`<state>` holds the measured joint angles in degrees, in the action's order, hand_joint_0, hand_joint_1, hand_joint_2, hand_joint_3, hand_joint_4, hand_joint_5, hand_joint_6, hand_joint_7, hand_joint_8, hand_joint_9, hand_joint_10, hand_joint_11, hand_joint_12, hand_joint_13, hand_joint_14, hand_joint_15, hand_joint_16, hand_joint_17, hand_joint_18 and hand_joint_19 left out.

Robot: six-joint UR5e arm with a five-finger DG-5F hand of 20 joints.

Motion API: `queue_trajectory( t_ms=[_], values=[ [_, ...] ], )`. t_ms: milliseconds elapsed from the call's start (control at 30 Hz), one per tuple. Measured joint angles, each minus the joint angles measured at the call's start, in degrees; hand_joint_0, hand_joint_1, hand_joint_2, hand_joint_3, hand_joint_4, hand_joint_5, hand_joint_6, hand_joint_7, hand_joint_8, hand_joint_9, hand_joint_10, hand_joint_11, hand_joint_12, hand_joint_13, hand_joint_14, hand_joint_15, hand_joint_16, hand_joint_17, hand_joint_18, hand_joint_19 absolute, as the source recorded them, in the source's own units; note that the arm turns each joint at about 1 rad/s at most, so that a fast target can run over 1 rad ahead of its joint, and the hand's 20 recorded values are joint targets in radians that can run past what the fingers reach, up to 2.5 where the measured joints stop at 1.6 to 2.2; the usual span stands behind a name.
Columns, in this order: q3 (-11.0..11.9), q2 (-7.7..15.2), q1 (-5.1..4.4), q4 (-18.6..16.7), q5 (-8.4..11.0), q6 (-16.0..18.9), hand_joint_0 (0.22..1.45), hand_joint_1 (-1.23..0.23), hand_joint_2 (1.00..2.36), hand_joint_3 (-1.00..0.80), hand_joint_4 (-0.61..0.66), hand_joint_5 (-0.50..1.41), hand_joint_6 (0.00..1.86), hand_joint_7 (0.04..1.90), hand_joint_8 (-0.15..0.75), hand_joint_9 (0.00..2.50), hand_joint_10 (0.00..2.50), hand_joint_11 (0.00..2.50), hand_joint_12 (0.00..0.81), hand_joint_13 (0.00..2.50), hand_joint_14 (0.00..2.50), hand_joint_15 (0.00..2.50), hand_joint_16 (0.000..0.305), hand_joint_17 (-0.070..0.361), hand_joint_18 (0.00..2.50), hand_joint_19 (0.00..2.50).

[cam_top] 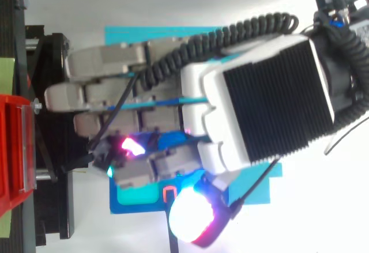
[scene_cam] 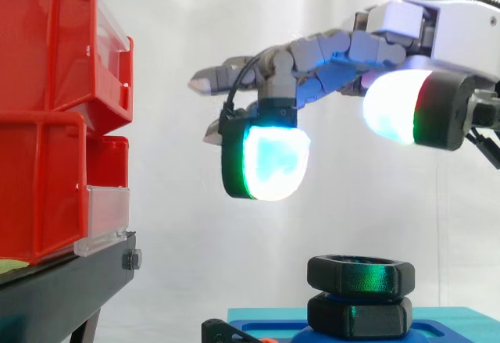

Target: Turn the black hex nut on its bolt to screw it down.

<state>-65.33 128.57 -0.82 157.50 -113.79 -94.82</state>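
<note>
**Hand poised above the hex nut, nothing in its grasp**

White curtain fills the background in the side view. Red bins (scene_cam: pixel 47 108) are stacked at the left of the frame on a black stand (scene_cam: pixel 70 288). Each bin front carries a clear label holder (scene_cam: pixel 105 218); what is in the holders cannot be read.

Low and right of centre, the black hex nut (scene_cam: pixel 360 274) sits directly above a second black hex piece (scene_cam: pixel 359 316) on a blue base (scene_cam: pixel 449 319). The two hex pieces touch.

The hand (scene_cam: pixel 351 46) comes in from the upper right, relaxed and spread, and holds nothing. Most fingers reach leftward. One fingertip (scene_cam: pixel 269 163) is bent down, its pad glowing cyan and green above and to the left of the nut, with clear air between them. The thumb pad (scene_cam: pixel 391 108) glows white on the right, higher up and apart from the nut.

The side view gives the gap between pads and nut and the stacking of the two hex pieces. From above, the back of the hand (cam_top: pixel 213 109) lies over the blue base (cam_top: pixel 253 189), fingers pointing toward the black stand (cam_top: pixel 52 91) and a red bin (cam_top: pixel 11 149) at the left edge. A small red-outlined mark (cam_top: pixel 169 194) shows on the base at lower centre, too small to read. A lime-green patch (cam_top: pixel 8 74) sits at the far left edge.
</note>
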Motion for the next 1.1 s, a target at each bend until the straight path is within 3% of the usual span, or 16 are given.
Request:
queue_trajectory(
  t_ms=[333, 467, 633, 833, 1100],
  values=[
    [0.13, 0.01, -3.57, 3.18, 3.77, -0.11, 0.49, -0.21, 1.0, -0.5, 0.11, -0.05, 0.5, 1.11, 0.187, 0.65, 0.0, 0.03, 0.307, 0.21, 0.0, 0.0, 0.043, 0.098, 0.04, 0.11],
    [0.03, 0.01, -4.46, 4.58, 4.83, -0.21, 0.49, -0.21, 1.0, -0.5, 0.1, -0.04, 0.5, 1.16, 0.185, 0.65, 0.0, 0.04, 0.304, 0.21, 0.0, 0.0, 0.043, 0.097, 0.04, 0.1],
    [-1.4, 0.03, -4.69, 4.87, 5.27, -0.34, 0.5, -0.21, 1.0, -0.5, 0.09, -0.03, 0.5, 1.2, 0.183, 0.66, 0.0, 0.03, 0.304, 0.21, 0.0, 0.0, 0.043, 0.096, 0.05, 0.1],
    [-3.76, 0.02, -4.36, 1.68, 5.3, -0.22, 0.5, -0.21, 1.0, -0.5, 0.06, -0.02, 0.5, 1.31, 0.181, 0.67, 0.0, 0.04, 0.302, 0.21, 0.0, 0.0, 0.043, 0.096, 0.04, 0.1],
    [-4.17, 0.03, -3.84, 0.73, 5.25, -0.33, 0.5, -0.21, 1.0, -0.5, 0.06, -0.01, 0.5, 1.38, 0.181, 0.68, 0.0, 0.05, 0.299, 0.22, 0.0, 0.0, 0.042, 0.095, 0.05, 0.09]
  ],
)
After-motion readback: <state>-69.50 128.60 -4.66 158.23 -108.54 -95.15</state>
